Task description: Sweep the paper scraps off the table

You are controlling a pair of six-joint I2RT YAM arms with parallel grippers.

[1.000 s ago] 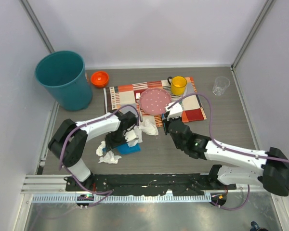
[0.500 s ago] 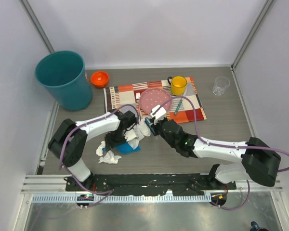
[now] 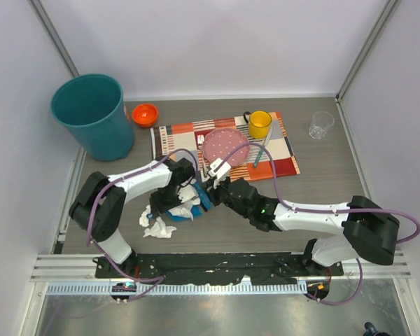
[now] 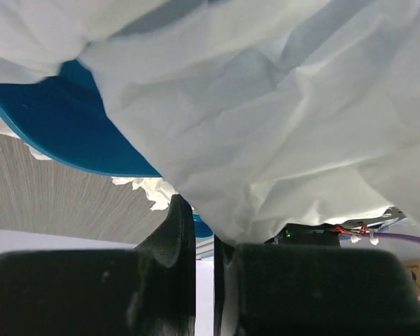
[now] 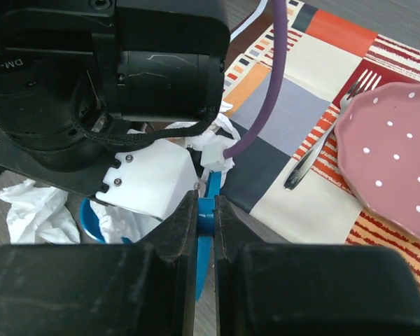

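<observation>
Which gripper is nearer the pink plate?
Right. The right gripper is just on the near side of the plate; the left gripper is farther off to its left, among the paper scraps.

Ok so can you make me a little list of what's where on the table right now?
left gripper: shut, seemingly on the blue dustpan
right gripper: shut on a thin blue tool beside the dustpan
paper scraps: some in the dustpan, more loose on the table beside it
teal bin: far left corner
placemat: holds pink plate, fork, yellow mug
</observation>
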